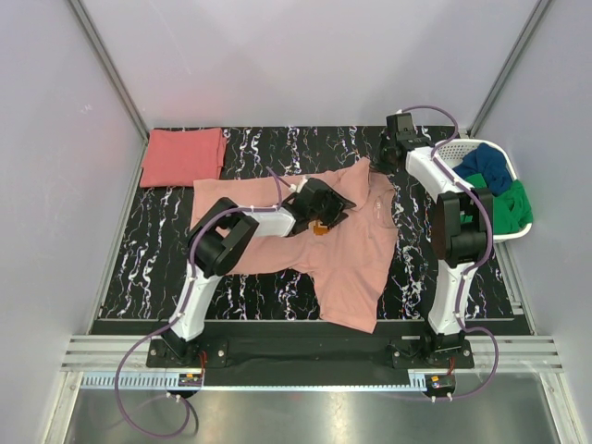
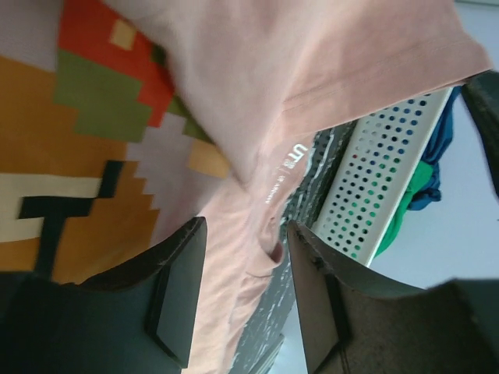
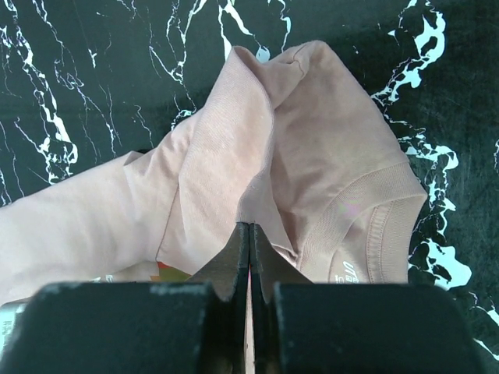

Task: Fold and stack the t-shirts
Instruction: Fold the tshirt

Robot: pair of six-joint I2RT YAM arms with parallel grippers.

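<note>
Red shirt (image 1: 183, 156) is folded, back corner of the counter (image 1: 139, 268). Pink shirt (image 1: 356, 250) is a rumpled mess: right tool (image 3: 249, 230) pinching its cloth, left tool (image 2: 244, 230) gaping over it. Stacking not started.

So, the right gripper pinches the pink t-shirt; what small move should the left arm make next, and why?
Probably close the left gripper on the pale pink t-shirt. Its jaws stand open just over the cloth, while the right gripper is shut on a raised fold of it. A second hold would likely let both arms move the shirt together.
</note>
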